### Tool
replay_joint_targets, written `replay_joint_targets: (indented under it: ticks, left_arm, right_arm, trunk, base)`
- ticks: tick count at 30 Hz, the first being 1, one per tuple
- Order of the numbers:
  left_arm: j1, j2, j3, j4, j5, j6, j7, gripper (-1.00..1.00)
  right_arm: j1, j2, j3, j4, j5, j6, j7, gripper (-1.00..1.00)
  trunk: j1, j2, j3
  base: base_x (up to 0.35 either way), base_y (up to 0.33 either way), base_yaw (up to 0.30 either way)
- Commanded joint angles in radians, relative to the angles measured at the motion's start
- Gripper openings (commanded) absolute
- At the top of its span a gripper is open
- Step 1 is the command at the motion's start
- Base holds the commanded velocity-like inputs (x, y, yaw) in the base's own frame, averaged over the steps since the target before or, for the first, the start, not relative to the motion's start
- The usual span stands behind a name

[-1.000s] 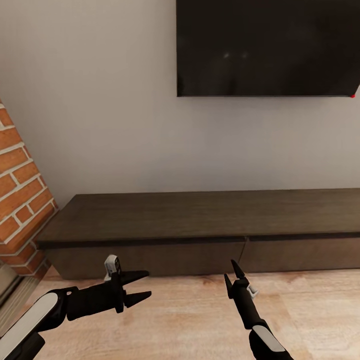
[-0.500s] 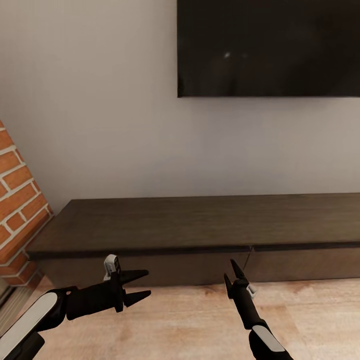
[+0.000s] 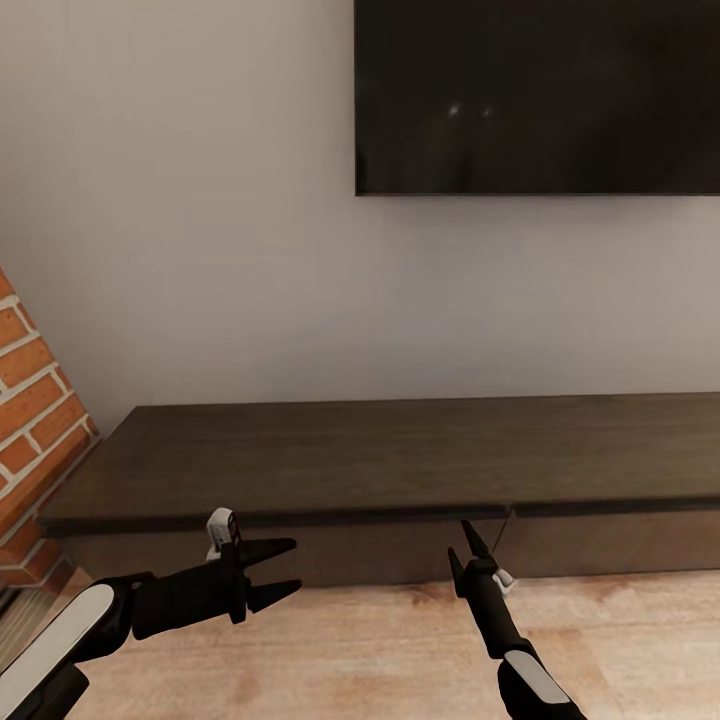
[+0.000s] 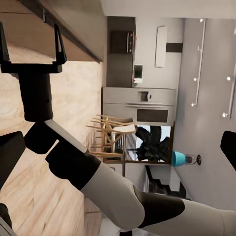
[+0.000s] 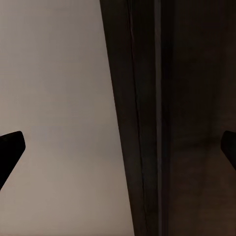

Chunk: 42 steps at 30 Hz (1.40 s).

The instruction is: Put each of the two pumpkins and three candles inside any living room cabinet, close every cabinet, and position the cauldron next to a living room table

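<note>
The cabinet (image 3: 380,455) is a long, low dark-brown unit against the wall, and both drawer fronts sit flush. My left gripper (image 3: 284,568) hovers open and empty over the floor in front of its left half. My right gripper (image 3: 463,555) is open and empty too, pointing at the seam between the drawers; the left wrist view catches its two spread fingers (image 4: 59,42). In the right wrist view the cabinet's front edge (image 5: 142,123) lies close ahead. The pumpkins, candles and cauldron are out of view.
A black TV (image 3: 540,95) hangs on the pale wall above the cabinet. A brick wall (image 3: 30,420) stands at the left. Light wood floor (image 3: 380,650) lies under both arms. Behind, the left wrist view shows wooden chairs (image 4: 110,137) and a kitchen.
The whole head view has shifted: the cabinet sits lower and the brick wall has slid further left, so the camera moved. Both arms hold the same pose, grippers still open.
</note>
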Motion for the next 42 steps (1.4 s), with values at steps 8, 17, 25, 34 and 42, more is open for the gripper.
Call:
replay_joint_targets:
  ticks: [8, 17, 25, 34, 42]
  left_arm:
    - [-0.001, 0.001, -0.001, -0.001, -0.008, -0.001, -0.010, 1.00]
    - [-0.001, 0.001, 0.000, -0.001, -0.008, -0.001, -0.010, 1.00]
    - [-0.001, 0.001, 0.000, -0.001, -0.008, -0.001, -0.010, 1.00]
    - [-0.001, 0.001, 0.000, -0.001, -0.008, -0.001, -0.010, 1.00]
    - [-0.001, 0.000, 0.000, -0.001, -0.008, -0.001, -0.010, 1.00]
  right_arm:
    - [0.000, 0.001, -0.005, 0.000, -0.004, 0.010, 0.003, 1.00]
    - [0.000, 0.001, -0.005, 0.000, -0.004, 0.010, 0.003, 1.00]
    - [0.000, 0.001, -0.005, 0.000, -0.003, 0.010, 0.003, 1.00]
    - [0.000, -0.001, 0.002, 0.000, 0.009, 0.009, 0.056, 1.00]
    - [0.000, -0.001, 0.004, 0.000, 0.011, 0.007, 0.068, 1.00]
  trunk:
    - [0.000, 0.000, -0.001]
    - [0.003, -0.002, -0.028]
    - [0.005, -0.003, -0.043]
    - [0.005, -0.003, -0.043]
    - [0.007, -0.004, -0.059]
  base:
    - [0.002, 0.000, 0.000]
    - [0.000, 0.000, 0.000]
    - [0.000, 0.000, 0.000]
    - [0.000, 0.000, 0.000]
    - [0.000, 0.000, 0.000]
